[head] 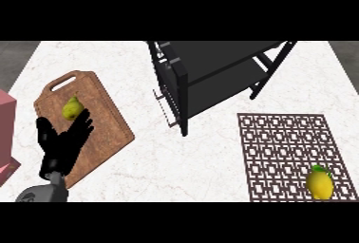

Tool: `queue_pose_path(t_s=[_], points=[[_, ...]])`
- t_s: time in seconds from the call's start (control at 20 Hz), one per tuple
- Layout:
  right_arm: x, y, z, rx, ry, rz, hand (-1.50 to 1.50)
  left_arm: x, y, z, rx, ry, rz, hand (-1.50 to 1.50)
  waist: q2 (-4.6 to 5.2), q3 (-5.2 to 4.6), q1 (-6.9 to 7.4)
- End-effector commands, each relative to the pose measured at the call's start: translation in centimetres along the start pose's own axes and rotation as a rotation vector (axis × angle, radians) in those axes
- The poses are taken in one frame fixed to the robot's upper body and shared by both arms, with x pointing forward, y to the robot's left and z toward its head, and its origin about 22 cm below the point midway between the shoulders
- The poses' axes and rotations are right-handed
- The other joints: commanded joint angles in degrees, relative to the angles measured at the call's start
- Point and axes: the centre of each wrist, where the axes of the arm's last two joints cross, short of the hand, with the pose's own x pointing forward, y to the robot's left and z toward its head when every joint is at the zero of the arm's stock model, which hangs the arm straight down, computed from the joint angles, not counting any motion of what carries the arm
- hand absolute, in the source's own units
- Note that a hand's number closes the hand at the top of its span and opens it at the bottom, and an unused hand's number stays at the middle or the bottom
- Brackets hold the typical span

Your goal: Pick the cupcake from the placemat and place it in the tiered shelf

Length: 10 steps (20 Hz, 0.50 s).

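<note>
A brown patterned placemat (280, 147) lies at the right of the counter. Near its lower right corner sits the cupcake, yellow and lemon-like with a green leaf (320, 184). The black tiered shelf (210, 71) stands at the top middle, and its shelves look bare. My left hand (61, 142) shows at the lower left, open with fingers up, resting over the wooden board and holding nothing. My right hand is out of view.
A wooden cutting board (105, 118) lies at the left with a green-yellow pear (70, 108) on it, just above my left fingers. A pink object (5, 133) pokes in at the left edge. White marble counter lies between board, shelf and mat.
</note>
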Motion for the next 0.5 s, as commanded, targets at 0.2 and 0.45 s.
queue_pose_path(t_s=[0.2, 0.45], points=[[0.0, -11.2, -0.1, -0.041, 0.068, -0.079, -1.50, -1.2, 0.7, 0.3, 0.007, 0.050, -0.003, 0.00, 0.11, -0.11, 0.02], [-1.8, -16.5, 0.9, -0.007, 0.032, -0.075, -1.50, -1.1, -0.8, -0.4, 0.002, 0.019, -0.018, 0.00, 0.44, -0.10, 0.25]])
